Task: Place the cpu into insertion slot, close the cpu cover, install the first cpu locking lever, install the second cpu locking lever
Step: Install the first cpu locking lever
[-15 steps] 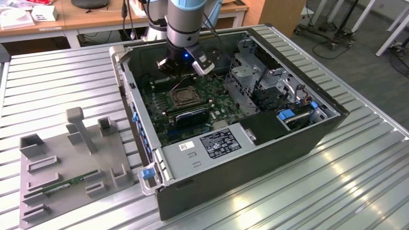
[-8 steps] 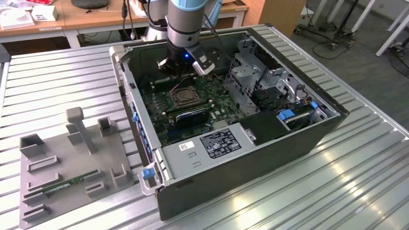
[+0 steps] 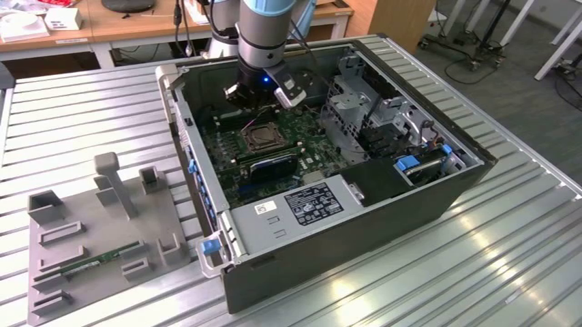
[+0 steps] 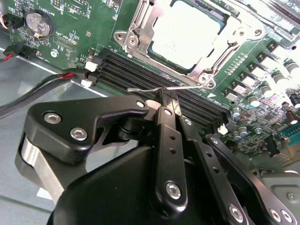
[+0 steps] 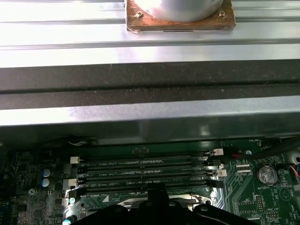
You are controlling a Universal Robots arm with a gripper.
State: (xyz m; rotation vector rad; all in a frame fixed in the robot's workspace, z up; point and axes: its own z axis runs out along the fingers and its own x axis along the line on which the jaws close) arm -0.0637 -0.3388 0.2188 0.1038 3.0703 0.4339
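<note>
The cpu (image 4: 187, 33) lies flat in the insertion slot (image 3: 259, 136) on the green board, its pale metal top showing. The silvery cpu cover (image 4: 140, 26) is folded down around it as a frame. A thin wire locking lever (image 4: 140, 89) slants out from the socket's edge over the memory slots. My black gripper (image 4: 168, 99) hangs just off that edge with its fingers (image 4: 164, 119) pressed together on the lever's wire. In the exterior view the gripper (image 3: 262, 103) is deep inside the open computer case, just behind the socket. The gripper's black tip (image 5: 154, 199) also shows in the first wrist view.
Black memory slots (image 4: 140, 70) lie between gripper and socket. A coin battery (image 4: 36, 22) and a red-black cable (image 4: 47, 82) sit nearby. The case wall (image 5: 150, 70) is close behind. A drive cage (image 3: 364, 109) and power supply (image 3: 304, 204) crowd the case. A grey fixture board (image 3: 100, 231) lies outside.
</note>
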